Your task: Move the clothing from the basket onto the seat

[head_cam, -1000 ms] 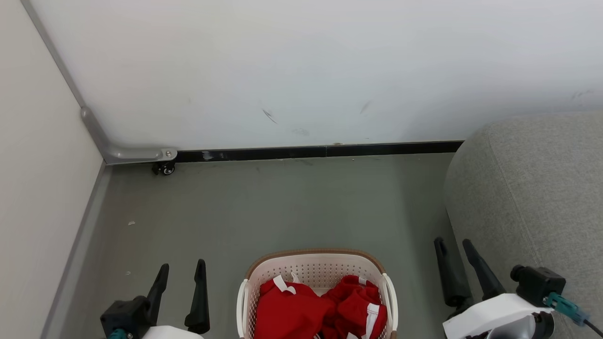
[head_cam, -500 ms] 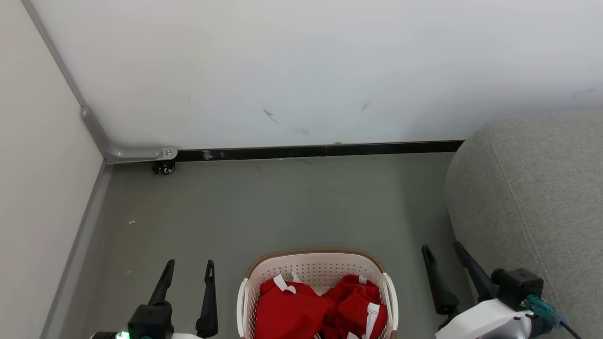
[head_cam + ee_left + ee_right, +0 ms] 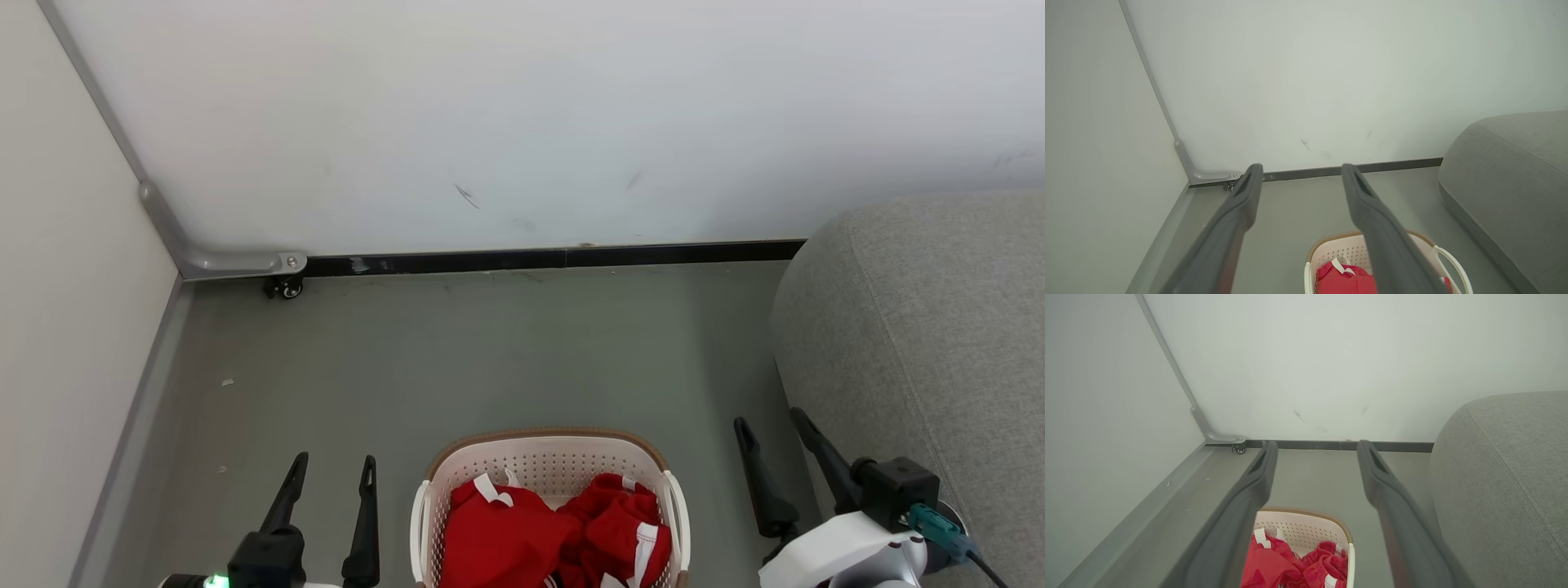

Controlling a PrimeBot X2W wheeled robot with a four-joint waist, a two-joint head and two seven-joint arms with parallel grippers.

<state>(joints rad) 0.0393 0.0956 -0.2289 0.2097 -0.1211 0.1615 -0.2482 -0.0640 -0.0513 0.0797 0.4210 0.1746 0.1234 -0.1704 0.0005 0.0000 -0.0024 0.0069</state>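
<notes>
While the red clothing (image 3: 555, 531) lies heaped in the basket (image 3: 543, 445) on the floor (image 3: 490, 351), my left fingers (image 3: 365, 514) and right fingers (image 3: 755, 474) flank it, spread wide and empty; no garment lifted yet, the next move looks a downward reach, then right to the grey seat (image 3: 922, 327).

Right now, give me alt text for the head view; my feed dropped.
Red clothing lies in a cream basket on the grey floor, between the open left tool and open right tool; the grey seat stands at right.
</notes>
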